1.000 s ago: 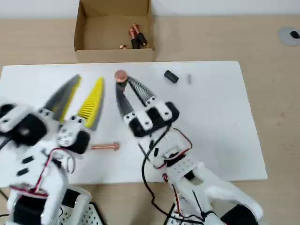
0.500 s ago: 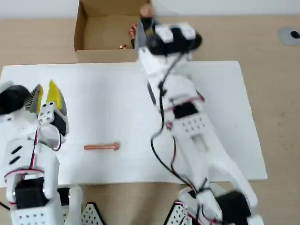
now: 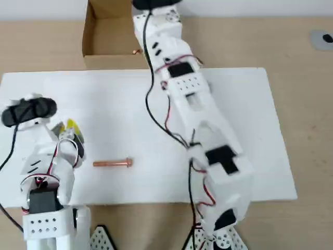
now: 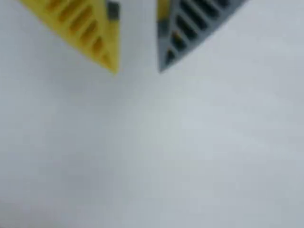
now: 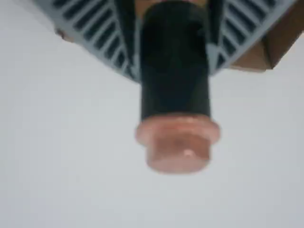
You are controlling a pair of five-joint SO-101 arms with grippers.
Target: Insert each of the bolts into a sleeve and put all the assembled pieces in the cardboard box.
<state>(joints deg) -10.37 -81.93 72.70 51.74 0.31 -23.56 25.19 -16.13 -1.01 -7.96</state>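
right wrist view: right gripper (image 5: 171, 70) is clamped on a black sleeve (image 5: 175, 80), one ribbed grey finger (image 5: 95, 28) on each side of it. a copper bolt (image 5: 178, 145) sits inside the sleeve, and its head sticks out past the sleeve's free end (so this piece is assembled). a brown corner of the cardboard box (image 5: 280, 38) shows just behind one finger; the ground behind the piece is pale and featureless, and we cannot tell how high the piece hangs. high view: right arm (image 3: 182, 86) lies stretched long across the white sheet (image 3: 250, 130), with its wrist over the right part of the box at the picture's top edge. a small copper-coloured piece (image 3: 136, 51) lies on the box floor by the front wall, just beside the arm; we cannot tell what it is. a loose bolt (image 3: 113, 163) lies flat on the sheet, no sleeve on it, between the two arm bases and nearer the left arm (image 3: 47, 166). left wrist view: left gripper (image 4: 137, 71) points at the bare sheet, its yellow finger (image 4: 90, 33) and its grey finger (image 4: 190, 33) apart with nothing between them. the sheet rests on a tan table (image 3: 302, 94).
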